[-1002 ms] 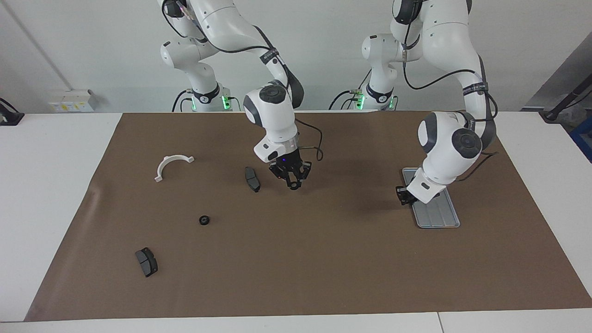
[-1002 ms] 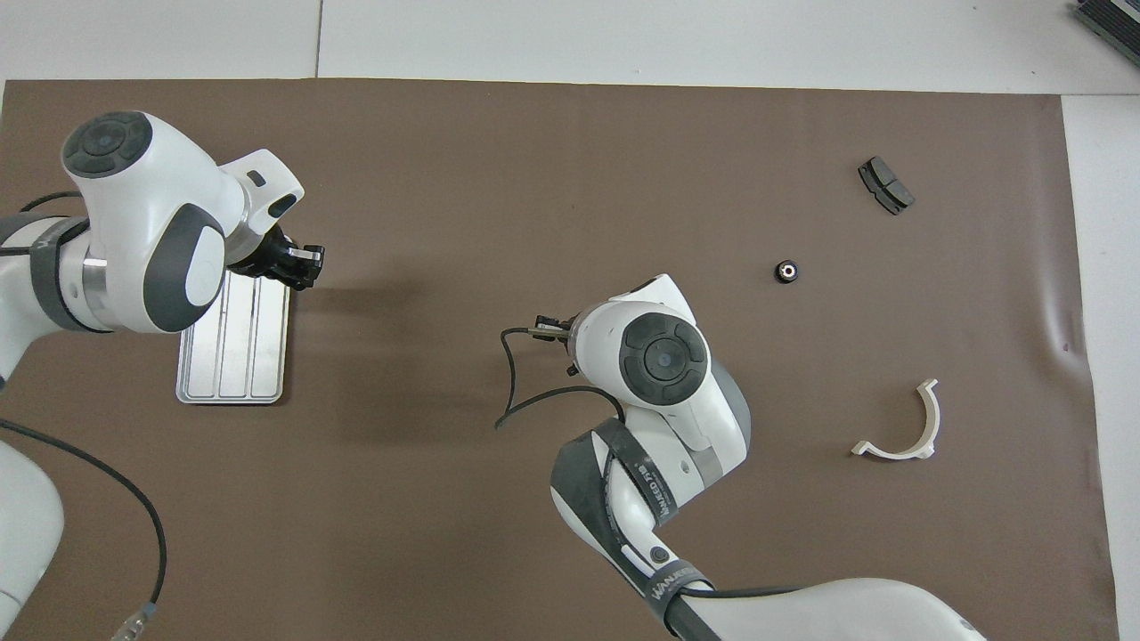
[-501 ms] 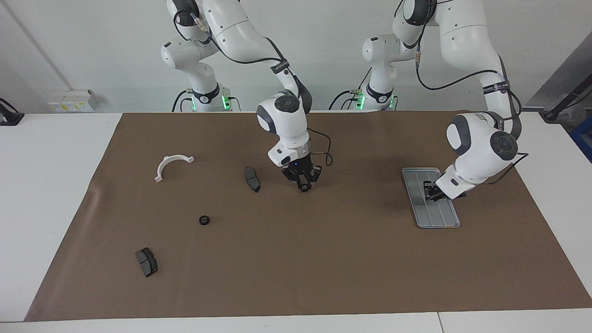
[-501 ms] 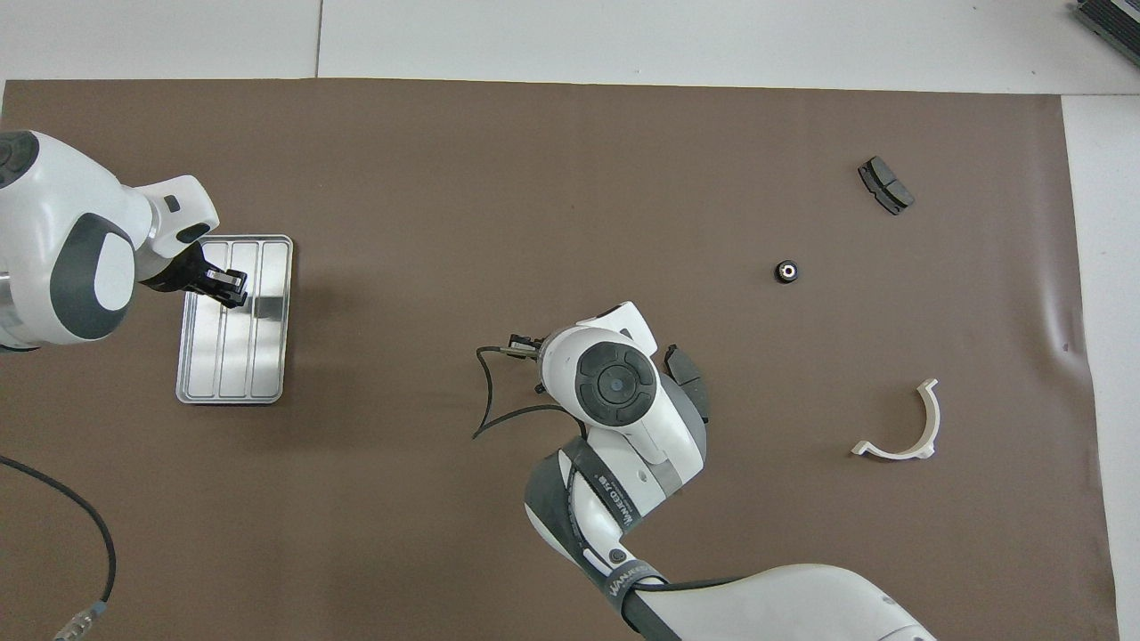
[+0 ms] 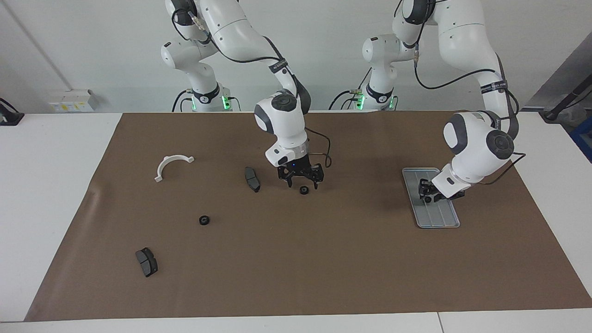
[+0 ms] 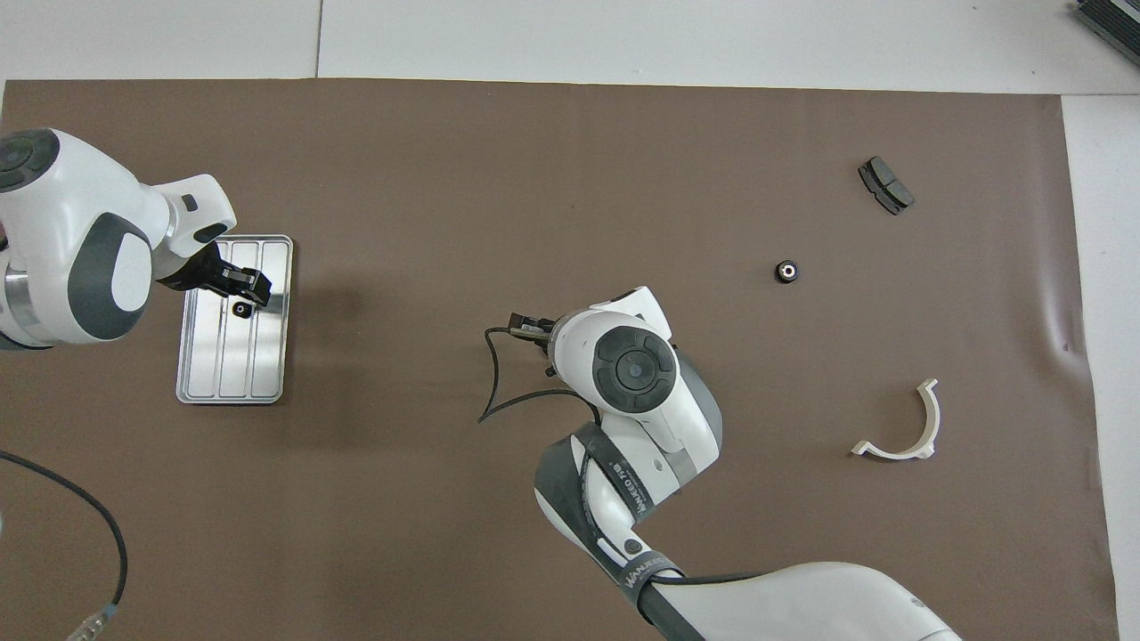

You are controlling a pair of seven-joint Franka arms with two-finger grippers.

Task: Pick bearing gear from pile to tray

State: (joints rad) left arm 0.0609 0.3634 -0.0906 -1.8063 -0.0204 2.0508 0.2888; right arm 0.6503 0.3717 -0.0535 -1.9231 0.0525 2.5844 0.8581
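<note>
My right gripper is open, just above a black ring that lies on the brown mat mid-table; in the overhead view the arm hides both. My left gripper is open, low over the silver tray. In the overhead view it is just above a small black ring lying in the tray. Another black ring lies alone toward the right arm's end of the table.
One dark brake pad lies beside the right gripper, another far from the robots at the right arm's end. A white half-ring bracket lies nearer to the robots there. The brown mat covers the table.
The right gripper came down mid-table, opened and left a ring on the mat. The left gripper swung in over the tray, and a ring now lies in the tray.
</note>
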